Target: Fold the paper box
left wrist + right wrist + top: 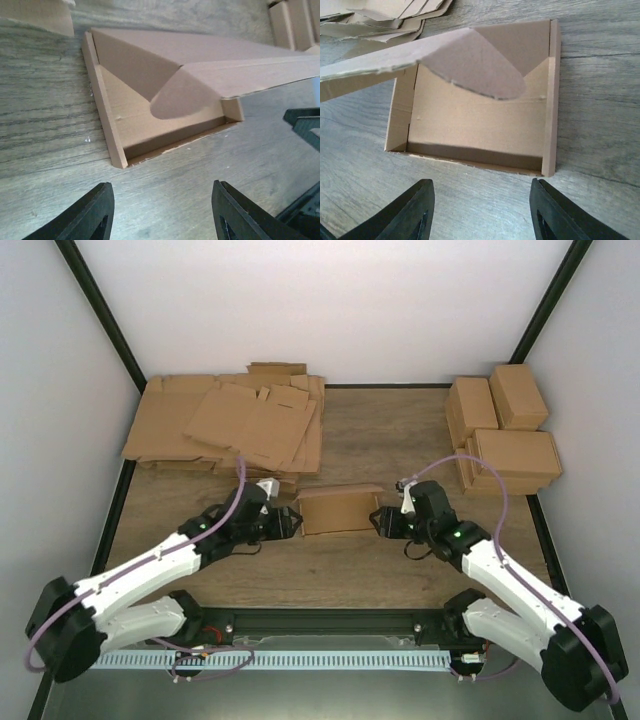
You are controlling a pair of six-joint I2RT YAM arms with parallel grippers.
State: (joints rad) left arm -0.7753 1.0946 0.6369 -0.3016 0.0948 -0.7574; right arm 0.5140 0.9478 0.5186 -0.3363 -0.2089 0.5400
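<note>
Between our left fingers (90, 215) and right fingers (410, 212), both wide and empty, the paper box (338, 508) lies lengthwise, an end facing each; we judge neither arm nearer.

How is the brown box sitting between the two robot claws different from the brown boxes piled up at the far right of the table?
The paper box is half open, its lid lifted so the inside shows; the piled boxes are shut. The paper box lies alone on the table; the piled boxes are stacked on each other. Both are plain brown cardboard.
</note>
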